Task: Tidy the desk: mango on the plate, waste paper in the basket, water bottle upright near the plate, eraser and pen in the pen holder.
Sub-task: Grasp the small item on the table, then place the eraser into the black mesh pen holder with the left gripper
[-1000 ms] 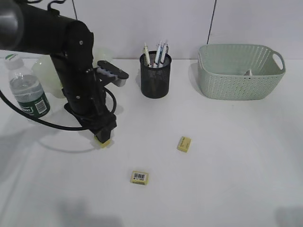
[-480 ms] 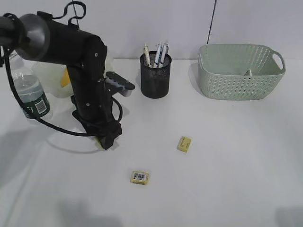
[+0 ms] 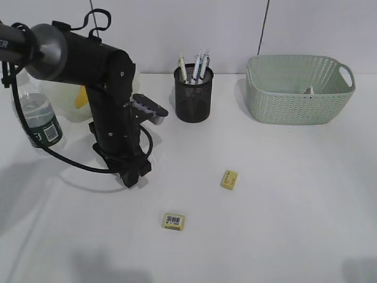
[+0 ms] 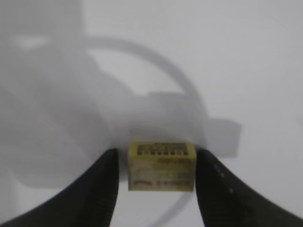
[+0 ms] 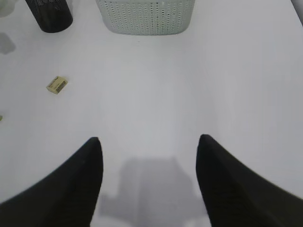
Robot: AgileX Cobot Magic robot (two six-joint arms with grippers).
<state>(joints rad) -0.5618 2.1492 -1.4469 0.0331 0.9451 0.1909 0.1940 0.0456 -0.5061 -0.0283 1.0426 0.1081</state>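
Observation:
My left gripper [image 3: 131,180] is down on the desk left of centre. In the left wrist view a small yellow eraser [image 4: 161,165] lies between its black fingers [image 4: 102,179]. A thin gap shows on each side of the eraser, so the left gripper [image 4: 158,153] is open. Two more erasers [image 3: 229,179] [image 3: 174,221] lie further right. Pens [image 3: 197,62] stand in the black mesh pen holder [image 3: 194,94]. The water bottle [image 3: 40,118] stands upright beside the plate [image 3: 62,103], where a sliver of the mango [image 3: 81,97] shows. Waste paper [image 3: 308,90] peeks from the basket [image 3: 300,88]. My right gripper [image 5: 149,146] is open over bare desk.
The left arm's black cable [image 3: 70,162] loops over the desk beside the bottle. In the right wrist view an eraser [image 5: 57,84] lies far left, with the pen holder [image 5: 49,14] and the basket [image 5: 147,16] at the top edge.
The left arm has shifted slightly right and settled lower. Its jaws have narrowed around the eraser, which the arm now hides in the exterior view. The right gripper has not changed.

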